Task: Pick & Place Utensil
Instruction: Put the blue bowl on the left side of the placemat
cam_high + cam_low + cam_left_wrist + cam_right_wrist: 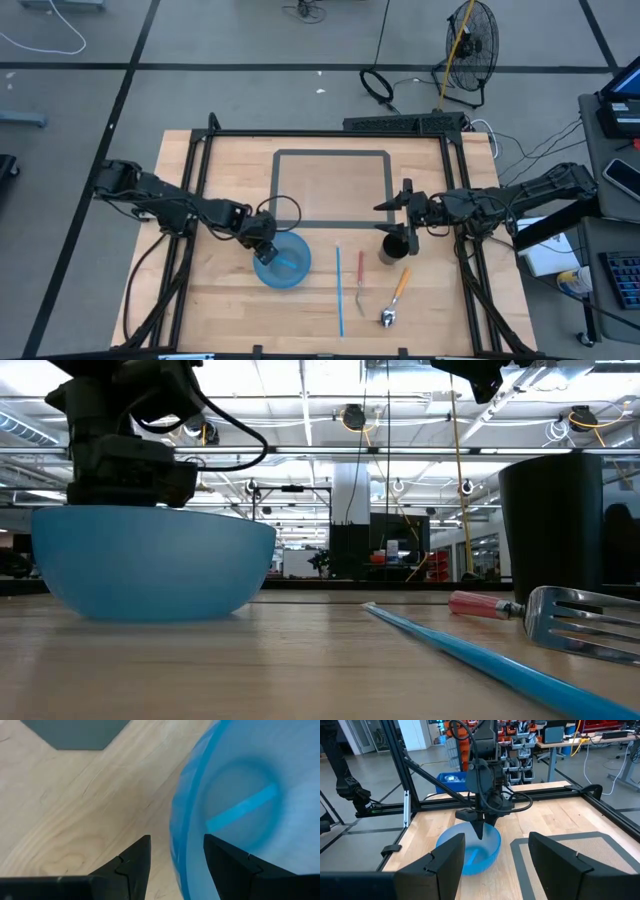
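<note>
A light-blue bowl (283,262) stands on the wooden table, and a short blue utensil (242,807) lies inside it. My left gripper (175,842) is open over the bowl's far-left rim (179,835), one finger outside and one inside, with a gap on each side. My right gripper (495,855) is open and empty. It hovers above the black cup (393,247), facing the bowl. A long blue utensil (340,290), a red-handled fork (361,280) and an orange-handled spoon (396,296) lie flat on the table, right of the bowl.
A grey taped rectangle (332,190) marks the table's far middle. A black frame rail (330,133) runs round the table's edge. In the low view the left gripper (130,470) stands above the bowl (150,560), and the cup (550,530) rises behind the fork (580,622).
</note>
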